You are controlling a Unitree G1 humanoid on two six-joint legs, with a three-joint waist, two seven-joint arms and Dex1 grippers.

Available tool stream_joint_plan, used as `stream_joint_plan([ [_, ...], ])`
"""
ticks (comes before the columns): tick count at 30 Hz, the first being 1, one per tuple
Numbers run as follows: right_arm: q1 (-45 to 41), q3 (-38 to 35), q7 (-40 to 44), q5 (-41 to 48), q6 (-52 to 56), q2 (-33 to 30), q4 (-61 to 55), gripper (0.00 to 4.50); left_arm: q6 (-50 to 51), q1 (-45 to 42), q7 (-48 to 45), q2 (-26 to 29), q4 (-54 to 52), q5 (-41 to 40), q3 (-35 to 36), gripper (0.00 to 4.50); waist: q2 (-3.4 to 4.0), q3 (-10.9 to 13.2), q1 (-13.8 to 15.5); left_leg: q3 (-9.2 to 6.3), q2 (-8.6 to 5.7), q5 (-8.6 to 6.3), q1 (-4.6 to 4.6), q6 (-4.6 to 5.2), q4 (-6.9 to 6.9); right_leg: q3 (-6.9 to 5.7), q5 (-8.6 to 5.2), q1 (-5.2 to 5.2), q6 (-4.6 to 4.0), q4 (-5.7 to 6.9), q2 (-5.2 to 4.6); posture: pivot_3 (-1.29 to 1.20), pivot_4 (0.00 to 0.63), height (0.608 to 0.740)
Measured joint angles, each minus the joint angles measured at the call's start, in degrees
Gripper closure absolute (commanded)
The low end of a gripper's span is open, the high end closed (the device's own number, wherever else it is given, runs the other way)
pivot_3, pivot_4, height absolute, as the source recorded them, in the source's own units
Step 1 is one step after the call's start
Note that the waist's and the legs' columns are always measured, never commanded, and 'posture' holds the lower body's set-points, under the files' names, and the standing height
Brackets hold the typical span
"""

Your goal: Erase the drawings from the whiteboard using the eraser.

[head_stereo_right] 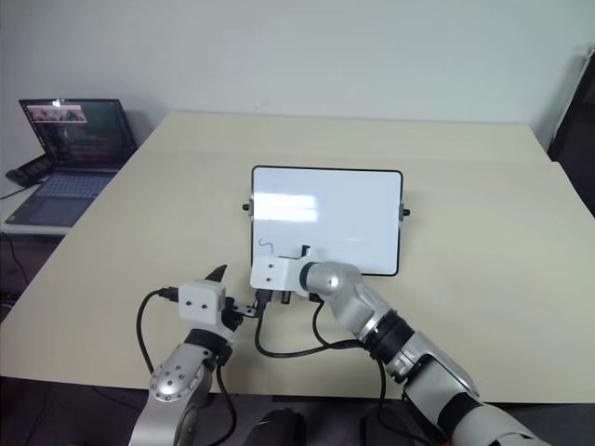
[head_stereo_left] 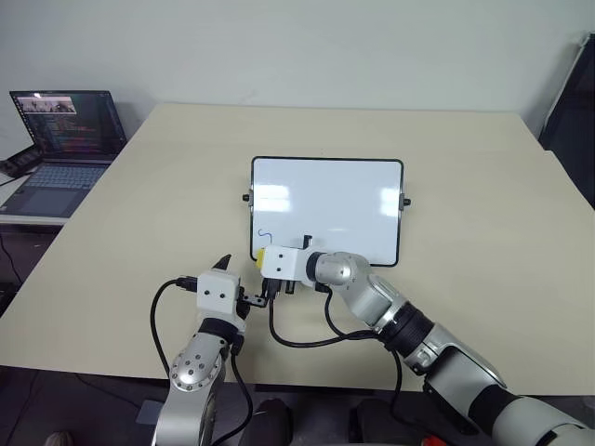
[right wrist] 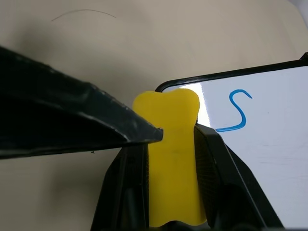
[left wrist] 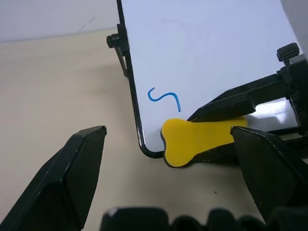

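The whiteboard (head_stereo_left: 327, 208) stands in the middle of the table, black frame and side knobs showing. One of the drawings, a blue S-shaped squiggle (left wrist: 165, 97), sits near the board's lower-left corner (right wrist: 236, 110). My right gripper (right wrist: 171, 139) is shut on the yellow eraser (left wrist: 192, 139), which rests over that corner's frame, just short of the squiggle. My left gripper (left wrist: 167, 132) hovers open just off the same corner, over the table, with nothing between its fingers (left wrist: 72, 178).
An open laptop (head_stereo_left: 65, 139) stands on a low side table beyond the table's left edge. A dark object (head_stereo_left: 578, 93) stands past the far right corner. Black cables (head_stereo_left: 307, 339) loop off both wrists near the table's front edge.
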Motion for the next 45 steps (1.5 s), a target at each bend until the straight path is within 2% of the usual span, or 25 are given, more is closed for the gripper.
stream_joint_plan([
  [8,-5.75,-4.63,-7.14,1.27,-2.57,2.66,8.01,3.49,-0.31,-0.08,0.31,-0.08,0.91,-0.02,-0.91,0.00,0.03,0.04,0.17,-0.11,0.02,0.08,0.03,-0.01,0.04,-0.02,0.05,-0.05,-0.08,0.04,0.02,0.00,0.150,0.740],
  [20,-10.19,-8.88,-14.44,2.44,-6.24,2.98,13.54,3.49,-1.24,-1.27,0.22,-0.07,2.11,-0.05,-1.35,0.00,0.04,0.05,0.14,-0.11,0.02,0.09,0.02,-0.02,0.01,-0.01,0.06,-0.06,-0.09,0.04,0.02,0.00,0.150,0.740],
  [30,-5.44,-3.08,-5.57,0.63,-5.15,3.30,9.49,3.49,-1.36,-0.23,0.36,-0.02,2.63,0.04,-1.37,0.00,0.07,0.05,-0.10,-0.07,0.05,0.08,0.00,-0.03,-0.07,0.01,0.06,-0.07,-0.09,0.03,0.02,0.00,0.150,0.740],
  [45,-13.75,-4.36,0.33,3.63,-4.86,3.48,18.14,3.49,-2.66,-0.15,0.50,-0.13,3.10,0.13,-2.06,0.00,0.26,0.22,0.17,-0.18,0.06,0.26,0.06,-0.07,-0.05,-0.08,0.11,-0.07,-0.18,0.02,0.04,0.00,0.150,0.740],
])
